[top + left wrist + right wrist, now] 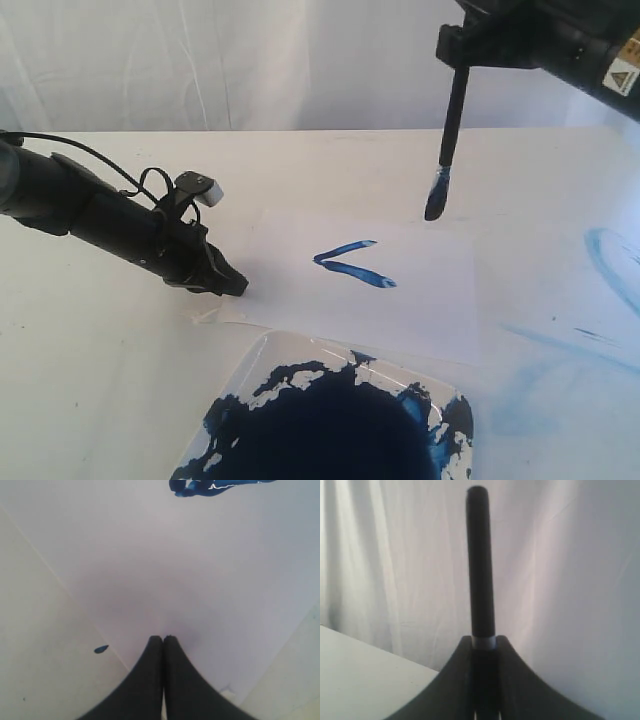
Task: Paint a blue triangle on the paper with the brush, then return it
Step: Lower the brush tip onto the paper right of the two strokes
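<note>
One paper [420, 300]. One brush [455, 110]. One paint tray [250, 362]. Two grippers: left gripper [163, 639] and right gripper [483, 641]. One unfinished blue triangle [358, 273], two strokes so far. Perhaps two pale-blue smears [608, 262], too faint to count surely.

Lab setup: white curtain [200, 60], cream table [90, 380]

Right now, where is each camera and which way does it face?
Exterior: off the arms, looking down at the paper; left arm and right arm show.
Left wrist: on the left arm, facing the paper past the shut left end effector.
Right wrist: on the right arm, facing the white curtain along the brush the right end effector grips.
Shared: exterior and left wrist see the paper.
</note>
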Controlling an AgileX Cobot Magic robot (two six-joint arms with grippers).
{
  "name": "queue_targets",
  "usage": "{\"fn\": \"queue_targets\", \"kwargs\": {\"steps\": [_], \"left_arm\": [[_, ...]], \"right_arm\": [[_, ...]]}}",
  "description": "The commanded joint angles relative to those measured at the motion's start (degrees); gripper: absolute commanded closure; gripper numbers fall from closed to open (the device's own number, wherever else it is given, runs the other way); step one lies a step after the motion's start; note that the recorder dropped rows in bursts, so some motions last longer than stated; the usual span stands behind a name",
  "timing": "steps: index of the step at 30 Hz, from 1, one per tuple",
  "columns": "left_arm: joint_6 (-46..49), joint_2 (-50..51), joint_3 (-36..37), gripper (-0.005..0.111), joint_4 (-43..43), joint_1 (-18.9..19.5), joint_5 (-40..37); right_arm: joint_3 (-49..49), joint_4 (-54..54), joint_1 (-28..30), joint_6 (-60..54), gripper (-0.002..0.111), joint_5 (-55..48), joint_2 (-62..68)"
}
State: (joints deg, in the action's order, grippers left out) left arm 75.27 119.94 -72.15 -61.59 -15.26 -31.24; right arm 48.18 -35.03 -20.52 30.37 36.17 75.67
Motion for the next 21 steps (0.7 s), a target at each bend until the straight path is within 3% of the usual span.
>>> {"fn": "queue_targets", "kwargs": {"steps": [1,8,15,21], "left_arm": [[0.09,-0.35,0.46,0.107,-0.05,-0.16,0.05],[0.09,-0.35,0.46,0.107,-0.05,-0.16,0.05],[0.09,-0.35,0.46,0.107,-0.05,-0.16,-0.16],[0.09,-0.35,0.46,0.107,-0.05,-0.16,-0.16]], "right_arm": [[0.15,-17.07,7.70,17.47,0.108,12.52,2.65],[3.90,-29.55,16.21,29.29,0.108,32.90,11.94],[10.69,-37.13,18.26,33.40,0.108,33.79,19.74],[12.48,-35.86,18.26,34.25,0.108,33.79,22.74]]}}
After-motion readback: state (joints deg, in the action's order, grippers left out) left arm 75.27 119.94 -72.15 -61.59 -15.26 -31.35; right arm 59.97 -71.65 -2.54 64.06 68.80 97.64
